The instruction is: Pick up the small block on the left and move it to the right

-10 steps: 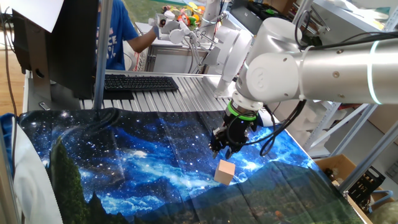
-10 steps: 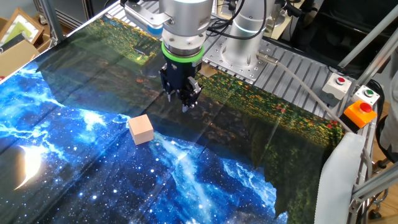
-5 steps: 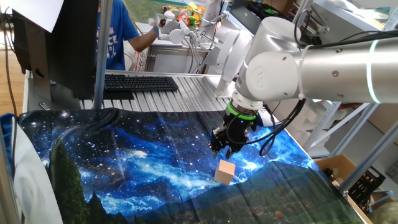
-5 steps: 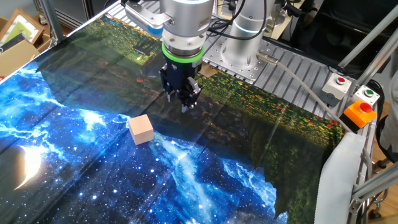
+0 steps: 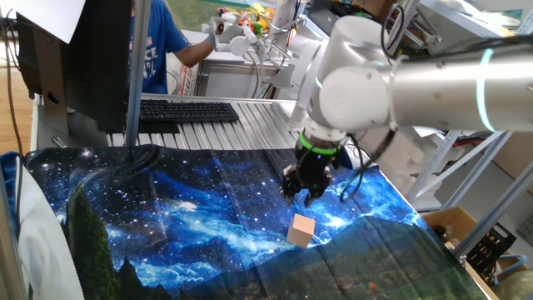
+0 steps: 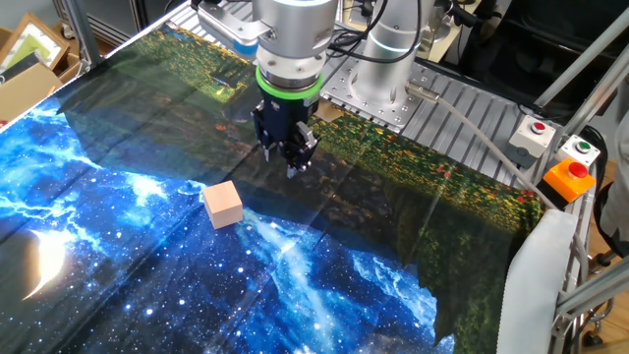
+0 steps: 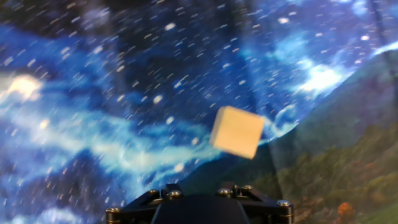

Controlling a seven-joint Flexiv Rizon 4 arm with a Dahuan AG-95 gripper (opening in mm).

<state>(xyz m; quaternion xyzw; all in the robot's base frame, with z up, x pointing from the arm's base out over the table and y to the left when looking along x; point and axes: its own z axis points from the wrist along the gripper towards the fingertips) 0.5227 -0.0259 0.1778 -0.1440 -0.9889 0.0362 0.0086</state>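
Observation:
The small block (image 5: 301, 230) is a plain tan wooden cube lying on the starry blue cloth (image 5: 183, 217). It also shows in the other fixed view (image 6: 223, 204) and in the hand view (image 7: 236, 131), blurred. My gripper (image 5: 301, 197) hangs a little above the cloth, behind the block and apart from it. In the other fixed view the gripper (image 6: 293, 165) is up and to the right of the block. Its fingers look spread apart and hold nothing. The hand view shows only the gripper's base, not the fingertips.
A keyboard (image 5: 187, 111) lies on the ribbed metal table behind the cloth, and a person in blue (image 5: 158, 50) stands beyond it. Button boxes (image 6: 570, 177) sit at the right edge. The robot's base (image 6: 378, 74) stands at the back.
The arm has shifted slightly up and to the left in one fixed view. The block has not moved.

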